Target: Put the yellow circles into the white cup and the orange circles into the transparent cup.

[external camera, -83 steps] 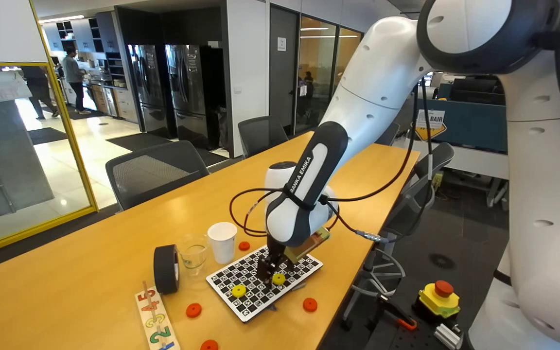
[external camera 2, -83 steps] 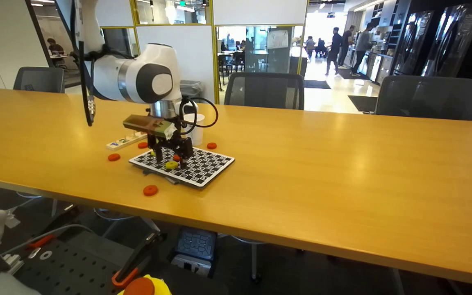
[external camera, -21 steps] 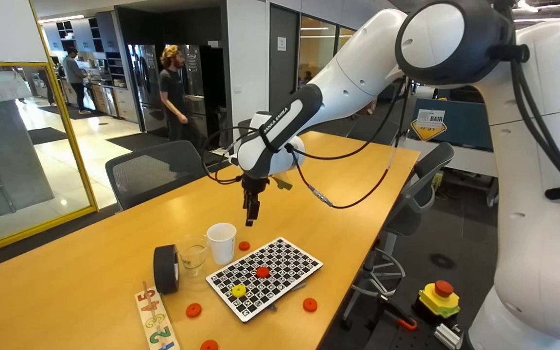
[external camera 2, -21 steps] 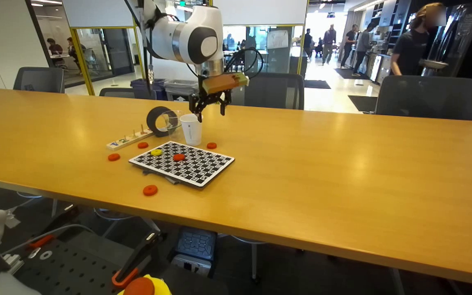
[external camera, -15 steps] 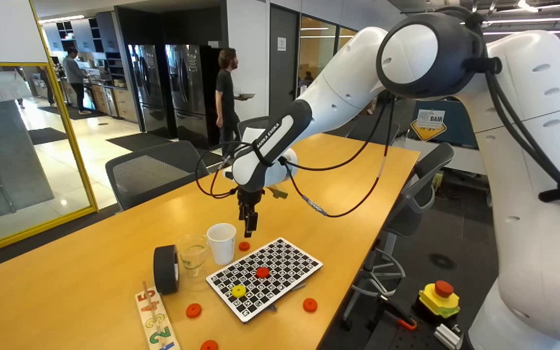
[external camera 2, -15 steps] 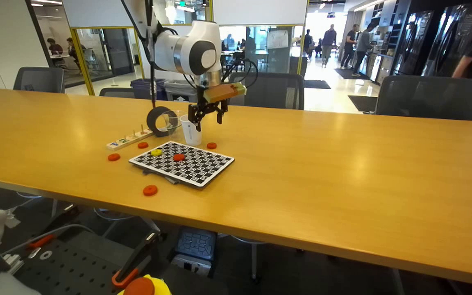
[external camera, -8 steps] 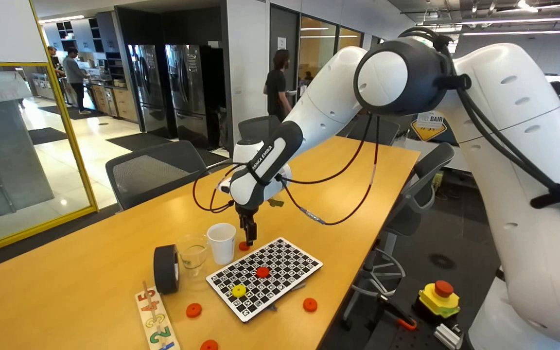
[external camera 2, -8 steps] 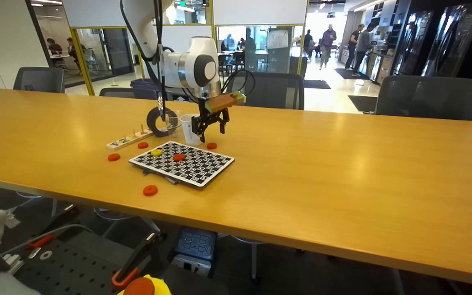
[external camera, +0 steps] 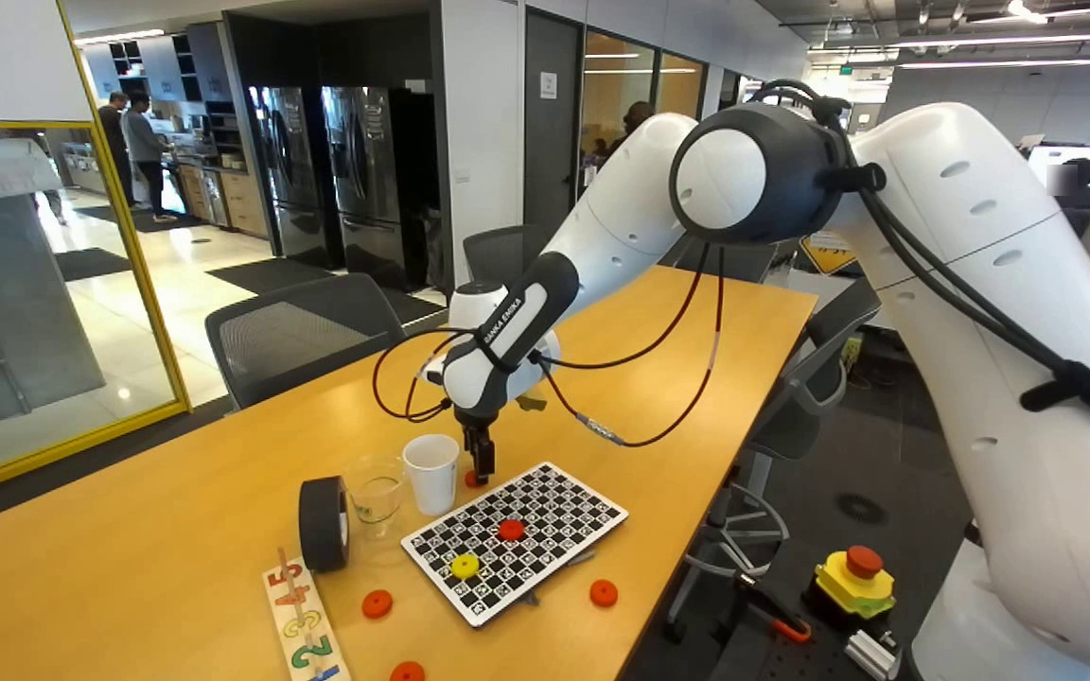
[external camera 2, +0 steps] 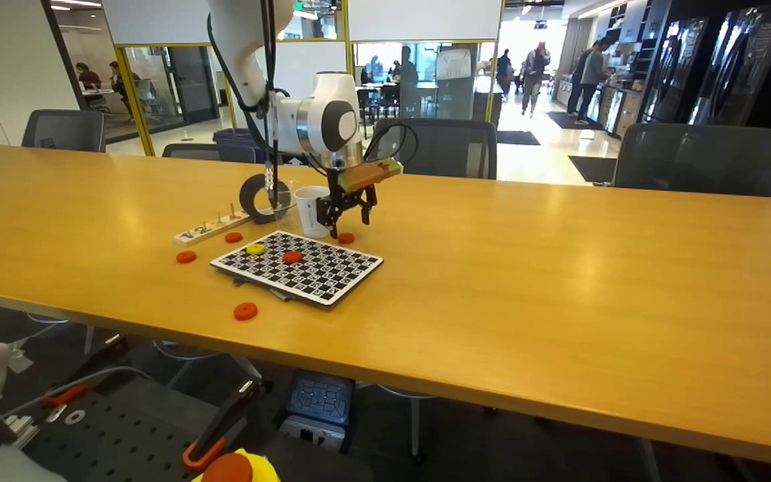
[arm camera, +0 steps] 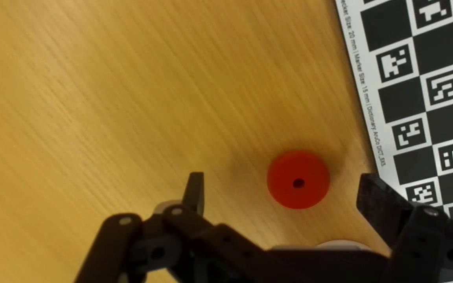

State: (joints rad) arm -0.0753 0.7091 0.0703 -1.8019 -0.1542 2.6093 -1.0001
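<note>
In an exterior view, the board (external camera: 559, 511) bears one yellow disc (external camera: 465, 567), one orange disc (external camera: 511, 530), four more orange discs (external camera: 604, 593) around it: apparently six left. Beside it: transparent cup (external camera: 377, 494), showing none; white cup (external camera: 433, 482), contents hidden. In an exterior view, my empty gripper (external camera 2: 350, 229) gapes near the board. In the wrist view, its jaws frame an orange disc (arm camera: 298, 169).

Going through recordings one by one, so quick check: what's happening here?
A robot arm has its open fingers over an orange disc on the table, near the white cup, seemingly about to pick it up. Nothing is gripped. A yellow disc and another orange disc lie on the checkerboard. No orange disc shows in the transparent cup.
</note>
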